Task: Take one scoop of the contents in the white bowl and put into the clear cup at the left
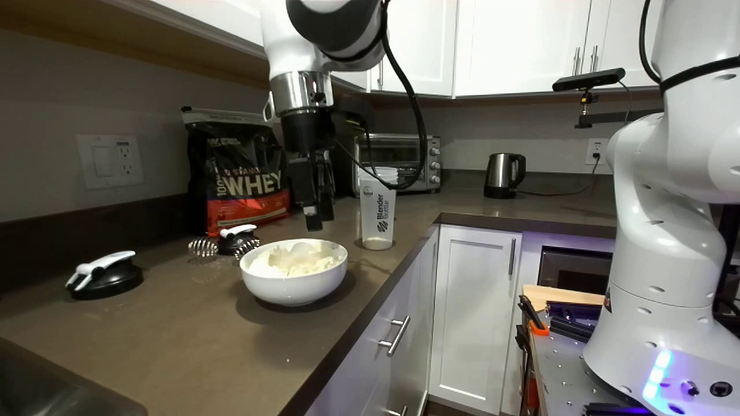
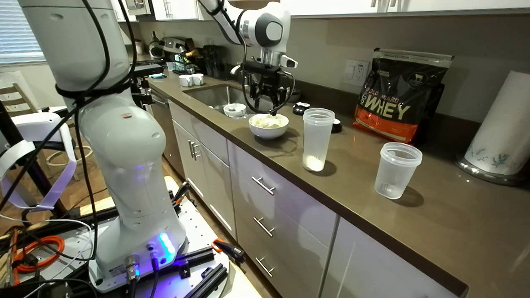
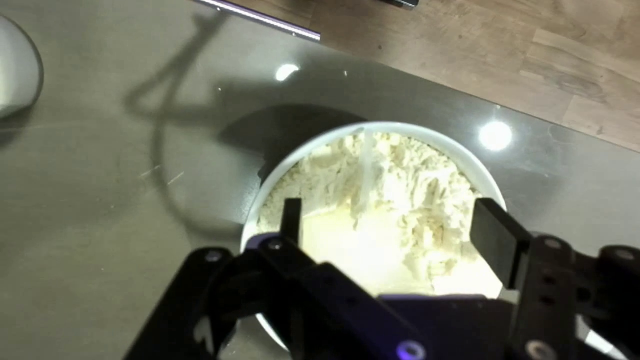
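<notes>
The white bowl (image 1: 295,289) stands on the counter in both exterior views (image 2: 268,132). It holds a mound of cream powder (image 3: 420,170), with a hollow in it. A pale translucent strip, perhaps a scoop handle, lies at the bowl's rim in the wrist view (image 3: 367,165). The clear cup (image 1: 377,211) stands upright beside the bowl, with whitish powder at its bottom (image 2: 318,136). Part of it shows at the left edge of the wrist view (image 3: 17,70). My gripper (image 1: 321,218) hangs above the bowl, pointing down. Its fingers are spread and empty in the wrist view (image 3: 387,220).
Another, shorter clear cup (image 2: 398,169) stands farther along the counter. Black lids with white loops (image 1: 107,276) and wire whisk balls (image 1: 202,247) lie near the wall. A whey bag (image 1: 243,173), paper-towel roll (image 2: 501,124), kettle (image 1: 502,173) and sink (image 2: 221,93) are around.
</notes>
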Controlling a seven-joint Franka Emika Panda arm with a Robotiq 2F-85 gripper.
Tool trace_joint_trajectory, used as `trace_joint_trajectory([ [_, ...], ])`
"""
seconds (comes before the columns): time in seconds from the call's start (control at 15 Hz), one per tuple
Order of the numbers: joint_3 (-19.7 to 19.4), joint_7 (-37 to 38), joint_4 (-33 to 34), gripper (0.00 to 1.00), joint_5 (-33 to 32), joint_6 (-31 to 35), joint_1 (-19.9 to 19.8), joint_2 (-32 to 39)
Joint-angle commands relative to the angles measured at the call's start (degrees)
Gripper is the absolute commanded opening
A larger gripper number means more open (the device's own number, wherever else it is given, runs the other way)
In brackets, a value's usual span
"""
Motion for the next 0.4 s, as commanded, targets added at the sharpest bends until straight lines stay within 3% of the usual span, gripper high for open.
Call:
trace_joint_trajectory([
  [0.0,0.56,-1.88,0.29,1.0,-0.93,-1.5,-0.27,-2.07],
  [0.33,0.98,-2.48,-0.11,1.0,-0.92,-1.06,0.04,-4.6],
])
